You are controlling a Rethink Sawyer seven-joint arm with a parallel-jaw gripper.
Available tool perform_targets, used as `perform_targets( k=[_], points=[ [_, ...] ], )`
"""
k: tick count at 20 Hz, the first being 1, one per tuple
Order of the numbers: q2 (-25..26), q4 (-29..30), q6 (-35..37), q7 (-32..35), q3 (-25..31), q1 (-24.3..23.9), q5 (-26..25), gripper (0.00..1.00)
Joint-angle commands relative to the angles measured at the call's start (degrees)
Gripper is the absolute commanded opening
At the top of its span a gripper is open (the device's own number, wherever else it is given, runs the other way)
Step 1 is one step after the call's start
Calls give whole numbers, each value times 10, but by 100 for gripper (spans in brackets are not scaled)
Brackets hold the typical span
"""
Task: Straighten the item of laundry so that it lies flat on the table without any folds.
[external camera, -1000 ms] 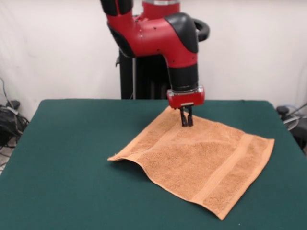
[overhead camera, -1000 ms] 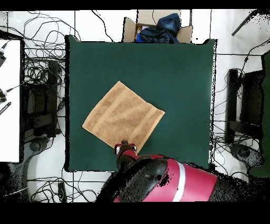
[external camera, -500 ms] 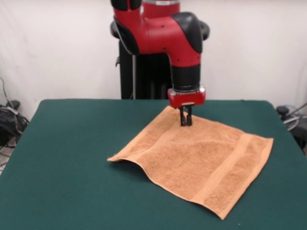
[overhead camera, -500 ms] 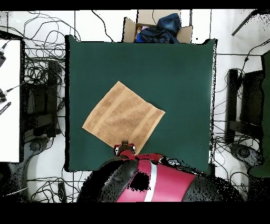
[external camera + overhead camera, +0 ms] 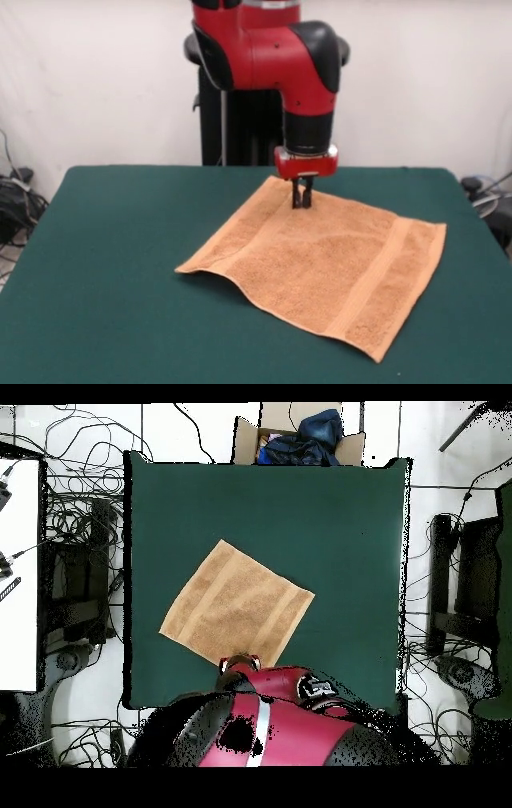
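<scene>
No readable writing seen. Gripper (image 5: 301, 200) clenched on orange-tan hand towel (image 5: 320, 264) at its 12 o'clock corner; green table (image 5: 112, 264) beneath; cardboard box (image 5: 297, 436) beyond.

Front cam low, across table (image 5: 96, 264), facing arm. Overhead cam looks straight down from higher, turned half round. Both share towel (image 5: 320, 256) and table.

An orange-tan towel (image 5: 320, 268) lies spread on the green table (image 5: 104, 264), set at a slant, its two woven bands showing. The red and black arm (image 5: 280, 64) comes down over the towel's far corner, where the pincer (image 5: 301, 198) has its dark fingertips drawn close together on the cloth. The towel's left corner sits slightly raised off the table.
</scene>
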Motion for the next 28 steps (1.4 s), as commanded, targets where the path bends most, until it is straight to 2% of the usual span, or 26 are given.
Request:
perform_targets(
  k=[1,9,14,17,18,19,22,24,28],
  points=[
    [84,-85,235,21,-96,5,40,0],
    [75,-85,266,44,-104,30,35,0],
    [43,-68,288,51,-103,37,28,0],
    [40,-68,258,39,-76,-7,15,0],
    [27,-54,230,32,-41,-37,13,0],
    [35,-52,203,30,-19,-60,9,0],
    [-11,11,135,32,96,-147,13,0],
    [-56,50,147,37,136,-176,23,0],
    [-180,113,240,24,194,-215,61,0]
  ],
)
